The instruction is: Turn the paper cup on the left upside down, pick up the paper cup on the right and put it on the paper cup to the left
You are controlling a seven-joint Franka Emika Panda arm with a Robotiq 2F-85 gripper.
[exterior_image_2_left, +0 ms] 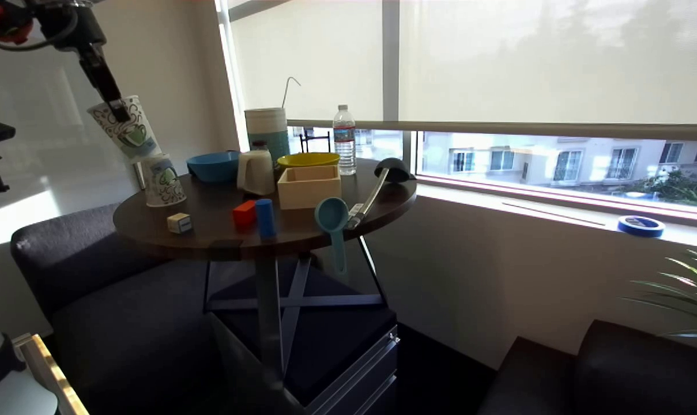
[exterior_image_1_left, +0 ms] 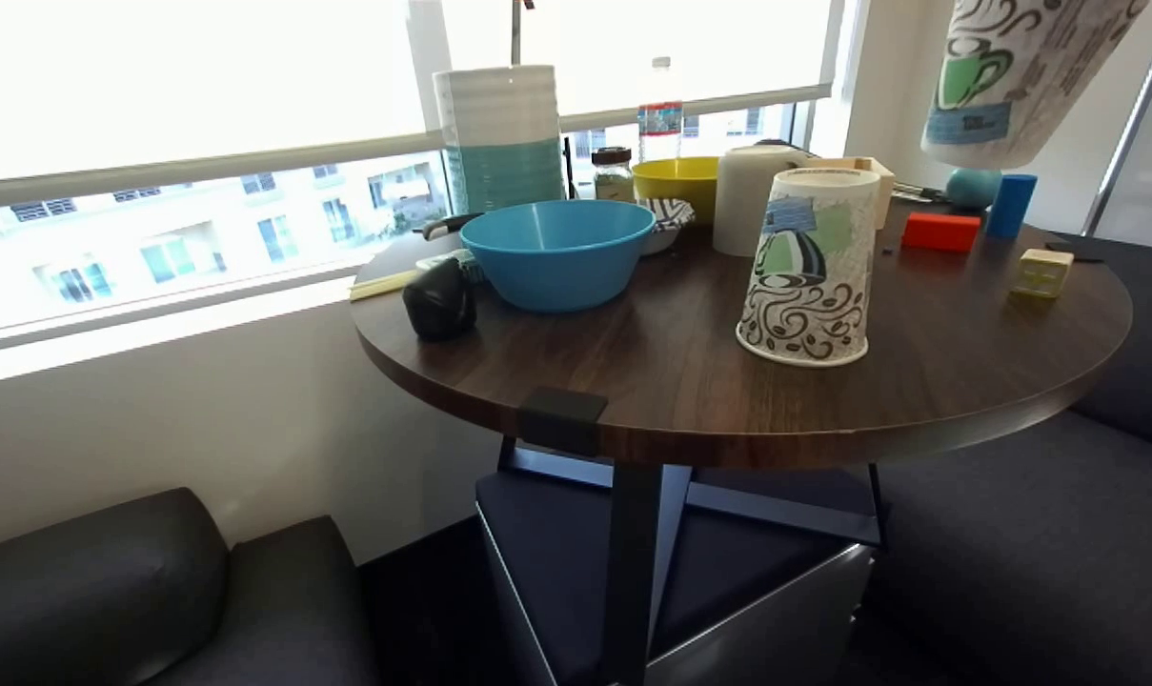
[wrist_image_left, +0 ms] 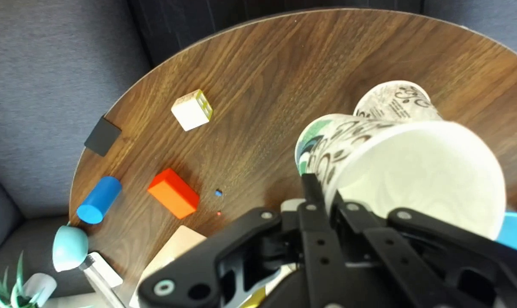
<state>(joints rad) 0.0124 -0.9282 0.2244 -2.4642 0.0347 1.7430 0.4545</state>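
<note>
A patterned paper cup (exterior_image_1_left: 809,276) stands upside down on the dark wooden table (exterior_image_1_left: 690,381); it also shows in an exterior view (exterior_image_2_left: 165,183) and in the wrist view (wrist_image_left: 391,100). My gripper (exterior_image_2_left: 117,109) is shut on the wall, at the rim, of another patterned paper cup (exterior_image_2_left: 130,135) and holds it in the air, tilted, mouth up. In the wrist view the gripper (wrist_image_left: 324,190) has one finger inside and one outside the held cup (wrist_image_left: 429,179). The held cup's base appears near the standing cup's top; whether they touch I cannot tell.
A blue bowl (exterior_image_1_left: 556,257), a white mug (exterior_image_1_left: 747,200), a yellow bowl (exterior_image_2_left: 309,159) and a wooden box (exterior_image_2_left: 309,190) stand on the table. A red block (wrist_image_left: 173,193), a blue cylinder (wrist_image_left: 99,199) and a small cube (wrist_image_left: 193,110) lie nearer the edge.
</note>
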